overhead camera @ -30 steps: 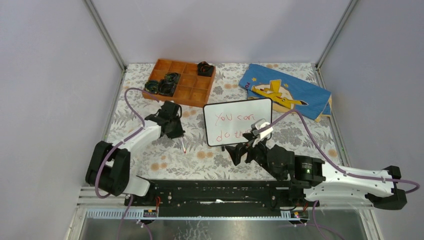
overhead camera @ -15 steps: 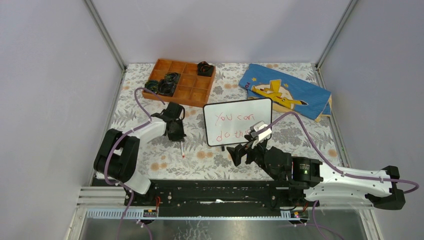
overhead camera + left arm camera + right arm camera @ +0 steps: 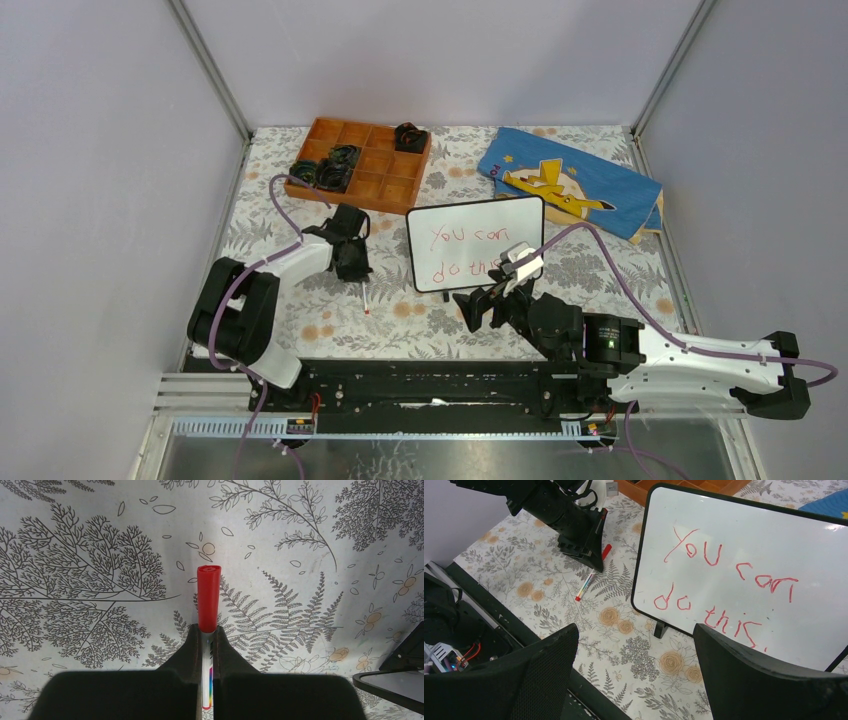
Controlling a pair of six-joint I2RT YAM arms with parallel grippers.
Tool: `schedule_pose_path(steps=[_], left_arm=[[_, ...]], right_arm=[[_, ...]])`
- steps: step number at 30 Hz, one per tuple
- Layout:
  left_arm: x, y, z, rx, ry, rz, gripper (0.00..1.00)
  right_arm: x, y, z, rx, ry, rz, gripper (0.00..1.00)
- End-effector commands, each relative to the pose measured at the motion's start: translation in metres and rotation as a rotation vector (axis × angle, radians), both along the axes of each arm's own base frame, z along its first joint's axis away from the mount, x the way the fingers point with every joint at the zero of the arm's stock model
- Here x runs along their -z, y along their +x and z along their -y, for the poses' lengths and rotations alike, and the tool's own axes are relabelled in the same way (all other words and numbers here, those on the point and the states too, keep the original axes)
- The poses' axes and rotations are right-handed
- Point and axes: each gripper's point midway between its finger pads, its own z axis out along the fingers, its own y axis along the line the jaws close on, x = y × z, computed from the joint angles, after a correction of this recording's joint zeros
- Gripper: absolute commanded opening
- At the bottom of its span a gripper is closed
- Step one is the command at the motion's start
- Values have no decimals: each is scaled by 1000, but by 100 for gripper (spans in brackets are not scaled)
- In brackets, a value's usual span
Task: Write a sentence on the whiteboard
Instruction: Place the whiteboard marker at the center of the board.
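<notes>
On your left, the left end effector (image 3: 207, 630) is clamped on a marker (image 3: 208, 597), whose red cap pokes out past the fingertips low over the floral table (image 3: 300, 300). Behind it sits an orange tray (image 3: 362, 165). In the middle of the table, the whiteboard (image 3: 475, 245) stands propped on its feet, and the sentence (image 3: 468, 250) "You can do this" runs across it in two red lines. Just in front of the board, the right end effector (image 3: 636, 670) hangs with its jaws spread wide, gripping nothing. A blue cloth (image 3: 570, 182) lies far right.
</notes>
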Motion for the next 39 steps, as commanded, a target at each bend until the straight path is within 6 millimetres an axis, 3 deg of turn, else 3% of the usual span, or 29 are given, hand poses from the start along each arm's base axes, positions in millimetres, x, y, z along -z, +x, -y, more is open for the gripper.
schedule_pose_path(steps=[1, 6, 18, 39], left_arm=[[-6, 14, -1, 1, -1, 68, 0], [-5, 13, -1, 6, -2, 64, 3], [2, 11, 2, 16, -6, 37, 21], [6, 9, 2, 29, 16, 26, 27]], right_arm=[[-25, 4, -2, 33, 91, 6, 91], [-22, 5, -2, 43, 87, 4, 91], [-24, 7, -3, 48, 78, 15, 91], [-26, 7, 2, 54, 87, 16, 91]])
